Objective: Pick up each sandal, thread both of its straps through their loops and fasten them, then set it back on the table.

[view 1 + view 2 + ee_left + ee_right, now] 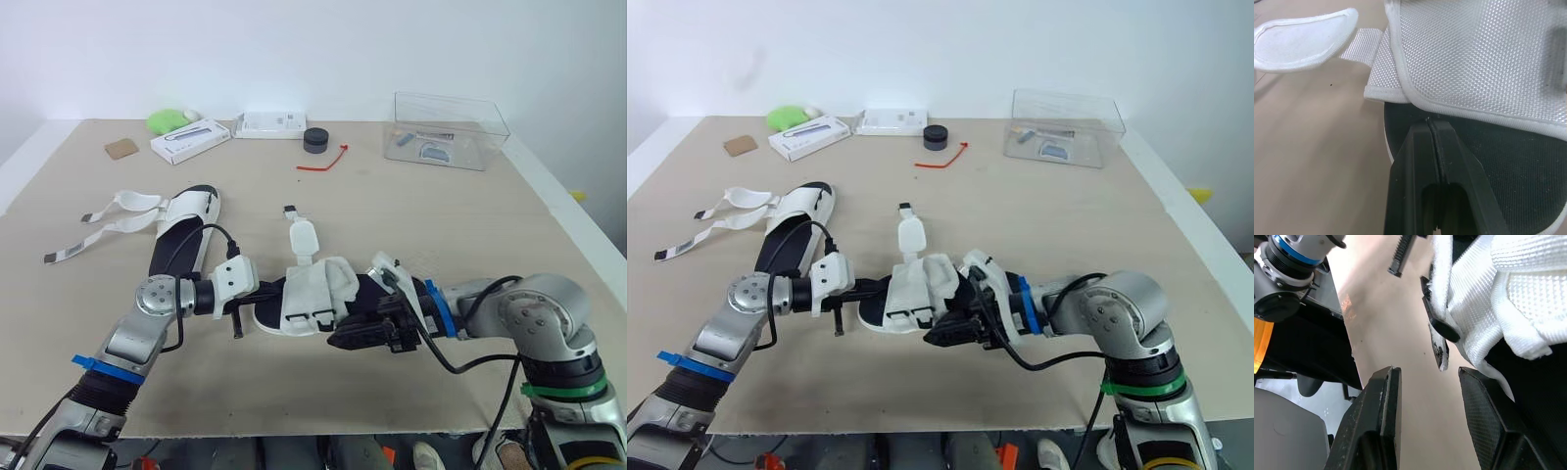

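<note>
One white-and-black sandal [312, 292] lies in the middle of the table [411, 225] between my grippers. Its long strap [303, 237] points loose toward the far side. My left gripper [1429, 123] is shut, its tips pinched at the hem of the sandal's white mesh upper [1474, 54] over the black insole. My right gripper [1428, 371] is open at the sandal's near right side, just short of a black strap loop [1442, 333], with nothing between its fingers. A second sandal [184, 230] lies at the left, its two straps [108, 220] spread out unfastened.
Along the far edge stand a clear plastic box [449, 129], a black puck [315, 140], a red tie [326, 160], two white boxes [191, 140] [269, 124], a green object [168, 120] and a brown card [121, 148]. The table's front edge runs close below both arms.
</note>
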Available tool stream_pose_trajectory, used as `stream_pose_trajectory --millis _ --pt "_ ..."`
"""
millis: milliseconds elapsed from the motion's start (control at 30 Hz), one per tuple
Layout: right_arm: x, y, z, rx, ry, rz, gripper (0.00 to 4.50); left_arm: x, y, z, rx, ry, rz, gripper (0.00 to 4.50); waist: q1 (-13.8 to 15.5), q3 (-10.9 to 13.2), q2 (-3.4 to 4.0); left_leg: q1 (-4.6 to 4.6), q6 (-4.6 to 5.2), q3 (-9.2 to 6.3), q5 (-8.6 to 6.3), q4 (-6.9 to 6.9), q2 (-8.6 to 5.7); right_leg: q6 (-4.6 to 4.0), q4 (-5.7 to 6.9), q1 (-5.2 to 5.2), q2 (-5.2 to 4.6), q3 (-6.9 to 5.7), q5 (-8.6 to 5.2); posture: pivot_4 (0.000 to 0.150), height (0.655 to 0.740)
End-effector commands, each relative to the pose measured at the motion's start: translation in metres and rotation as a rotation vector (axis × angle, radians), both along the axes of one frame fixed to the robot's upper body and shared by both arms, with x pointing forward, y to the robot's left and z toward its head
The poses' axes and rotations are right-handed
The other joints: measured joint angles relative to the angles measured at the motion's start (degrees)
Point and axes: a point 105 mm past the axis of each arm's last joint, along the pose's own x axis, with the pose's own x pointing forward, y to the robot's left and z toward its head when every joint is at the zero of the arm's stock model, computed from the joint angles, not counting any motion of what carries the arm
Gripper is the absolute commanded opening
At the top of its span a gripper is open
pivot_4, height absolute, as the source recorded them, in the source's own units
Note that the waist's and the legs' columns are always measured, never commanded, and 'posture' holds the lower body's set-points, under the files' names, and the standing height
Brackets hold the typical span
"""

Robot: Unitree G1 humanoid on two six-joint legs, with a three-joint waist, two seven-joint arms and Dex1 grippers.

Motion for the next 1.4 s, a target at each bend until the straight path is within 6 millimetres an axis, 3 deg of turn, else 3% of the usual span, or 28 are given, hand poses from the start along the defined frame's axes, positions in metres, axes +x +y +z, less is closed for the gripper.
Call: stream_pose_trajectory --millis 33,300,733,900,1167,1400 --pt "0.007 0.003 0.015 0.046 -0.039 -0.02 2.07 0.006 0.002 0.0 0.018 -0.021 0.028 0.0 0.0 0.0 0.0 0.0 0.0 0.01 0.0 0.01 0.0 0.0 0.0 0.0 -0.01 0.02 0.02 0.15 0.74" --pt "0.009 0.007 0.018 0.052 -0.039 -0.051 2.07 0.002 -0.002 0.001 0.006 -0.021 0.013 0.0 0.0 0.0 0.0 -0.02 0.0 0.03 0.0 0.01 -0.01 -0.21 0.0 -0.01 -0.02 0.01 0.15 0.15 0.74" --pt "0.019 0.013 0.02 0.079 -0.025 -0.089 2.07 0.015 -0.001 0.013 -0.016 -0.077 0.048 0.0 -0.1 0.0 0.0 -0.08 0.01 0.06 -0.01 0.02 -0.01 -0.19 -0.01 -0.05 0.0 0.05 0.16 0.15 0.74" --pt "0.019 0.01 0.016 0.069 -0.007 -0.099 0.07 0.014 -0.002 0.012 -0.016 -0.076 0.045 0.0 -0.1 0.0 0.01 -0.09 0.02 0.06 -0.01 0.02 -0.02 -0.18 -0.02 -0.05 -0.02 0.05 0.15 0.15 0.74" --pt "-0.004 0.0 -0.005 -0.003 0.056 -0.052 0.07 0.013 -0.003 0.01 -0.015 -0.068 0.043 0.0 0.0 0.0 0.01 -0.24 0.11 0.01 -0.07 0.02 -0.04 -0.15 -0.09 -0.1 -0.07 -0.01 0.13 0.15 0.74" --pt "-0.033 -0.005 -0.01 -0.022 0.116 0.048 0.07 0.013 -0.001 0.008 -0.009 -0.064 0.047 0.0 0.0 0.0 0.01 -0.27 0.11 -0.08 -0.07 0.04 -0.05 -0.1 -0.1 -0.09 -0.07 -0.09 0.09 0.15 0.74"
